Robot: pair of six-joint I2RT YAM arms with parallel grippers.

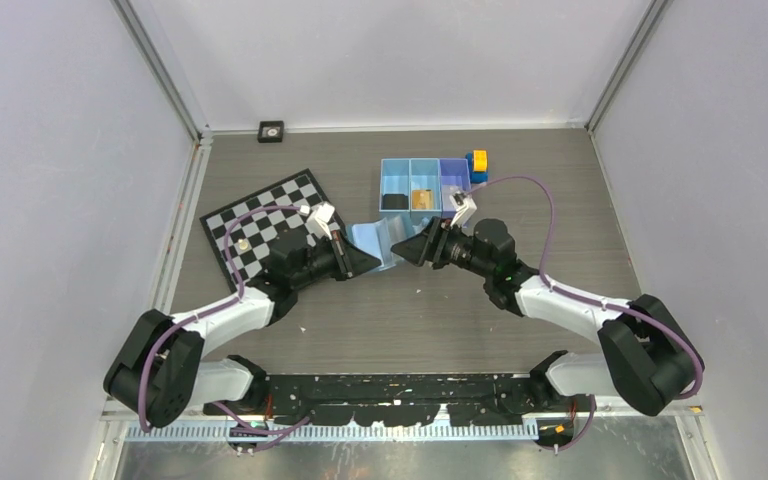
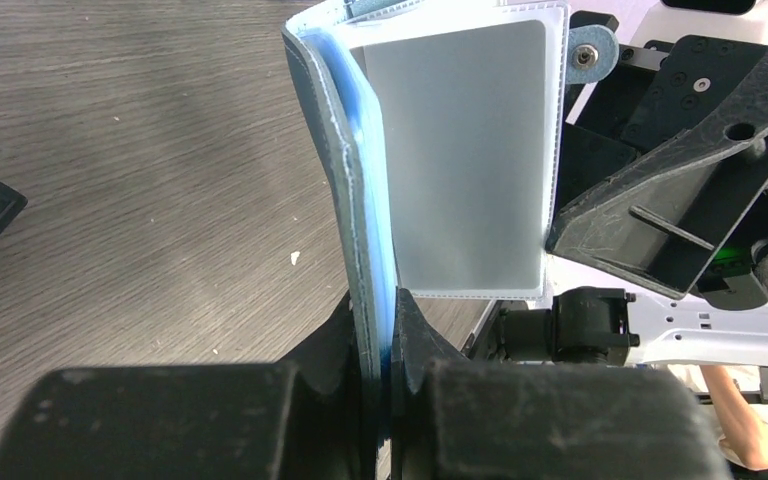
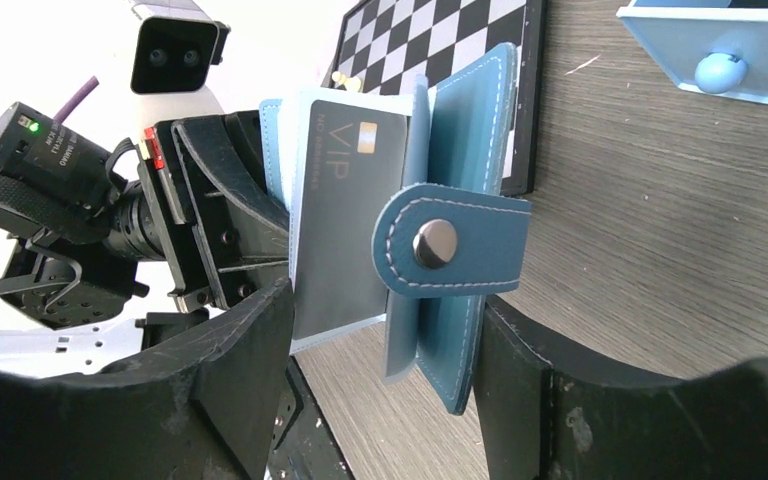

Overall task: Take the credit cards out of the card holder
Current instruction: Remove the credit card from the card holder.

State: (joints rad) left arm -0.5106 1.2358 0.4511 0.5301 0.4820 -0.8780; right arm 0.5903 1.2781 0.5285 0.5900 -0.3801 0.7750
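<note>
The blue card holder (image 1: 374,240) is held open and upright above the table between both arms. My left gripper (image 1: 372,262) is shut on its edge; the left wrist view shows the jaws (image 2: 380,305) pinching the blue cover (image 2: 332,170), with a pale grey card (image 2: 455,160) in a clear sleeve. My right gripper (image 1: 398,250) is open, its jaws (image 3: 385,310) standing on either side of the holder's lower end. There the grey card (image 3: 345,220) and the snap strap (image 3: 435,243) show. A tan card (image 1: 421,198) lies in the tray's middle compartment.
The three-compartment blue tray (image 1: 450,170) stands behind the grippers, a dark item in its left compartment; its corner shows in the right wrist view (image 3: 720,40). Yellow-and-blue blocks (image 1: 478,165) sit at its right. A checkerboard (image 1: 260,225) lies at the left.
</note>
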